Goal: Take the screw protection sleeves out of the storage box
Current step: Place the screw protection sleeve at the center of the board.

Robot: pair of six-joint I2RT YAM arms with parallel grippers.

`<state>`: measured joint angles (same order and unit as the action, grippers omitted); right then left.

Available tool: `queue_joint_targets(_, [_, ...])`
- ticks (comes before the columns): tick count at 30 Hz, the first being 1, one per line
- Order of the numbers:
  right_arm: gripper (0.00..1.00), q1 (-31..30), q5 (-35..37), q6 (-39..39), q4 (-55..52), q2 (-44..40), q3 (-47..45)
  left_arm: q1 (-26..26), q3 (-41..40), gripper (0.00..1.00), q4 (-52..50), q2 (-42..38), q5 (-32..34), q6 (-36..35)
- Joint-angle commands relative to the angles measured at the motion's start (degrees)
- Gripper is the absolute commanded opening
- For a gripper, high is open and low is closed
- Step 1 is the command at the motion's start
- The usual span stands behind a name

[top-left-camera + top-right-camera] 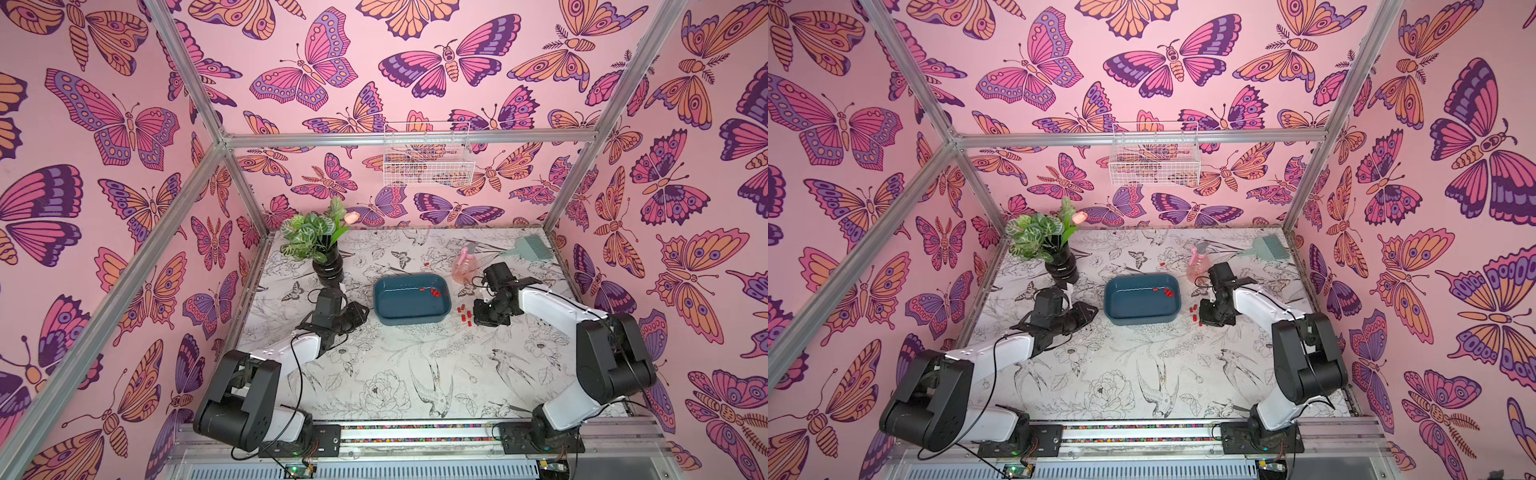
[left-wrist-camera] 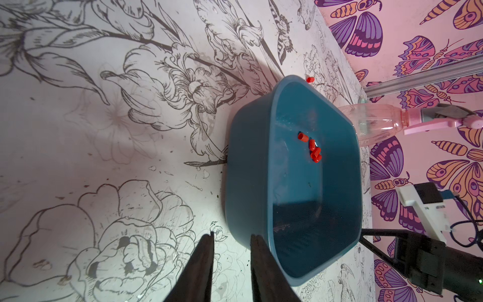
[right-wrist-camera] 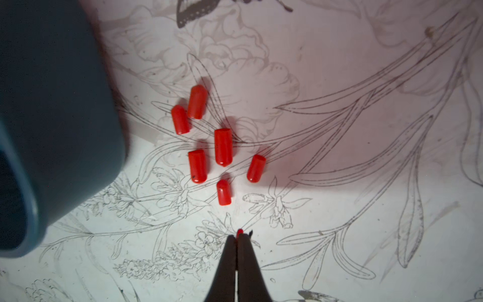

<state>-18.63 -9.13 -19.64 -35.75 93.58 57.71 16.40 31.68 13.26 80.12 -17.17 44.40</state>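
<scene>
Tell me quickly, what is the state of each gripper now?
Left gripper: open, holding nothing.
Right gripper: closed on a red sleeve at its tips.

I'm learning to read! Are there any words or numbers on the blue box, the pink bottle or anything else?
None can be read.
The storage box, the spray bottle and the screw protection sleeves bear no print.
Anything on the front circuit board is too small to tell.

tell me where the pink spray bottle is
In a top view the pink spray bottle stands upright at the table's far right, just past the storage box's far right corner.
</scene>
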Motion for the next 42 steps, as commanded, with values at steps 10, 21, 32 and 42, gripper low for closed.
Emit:
queue_joint_targets(10, [0.09,0.60,-0.84,1.18,-0.08,5.45,4.78,-0.58,0.79,0.29,-0.86,0.56,-0.92,-0.20])
queue_joint_targets(21, [0.13,0.64,-0.02,1.80,-1.56,8.89,7.46,-0.56,1.10,0.29,-0.85,0.96,-1.17,-0.28])
queue_joint_targets(32, [0.19,0.62,0.46,2.07,-2.14,8.30,7.64,-0.57,1.19,0.29,-0.84,1.18,-1.28,-0.28])
queue_joint_targets(42, [0.32,0.53,1.33,1.05,-2.40,2.05,6.55,-0.52,1.19,0.29,-0.84,1.06,-1.27,-0.28])
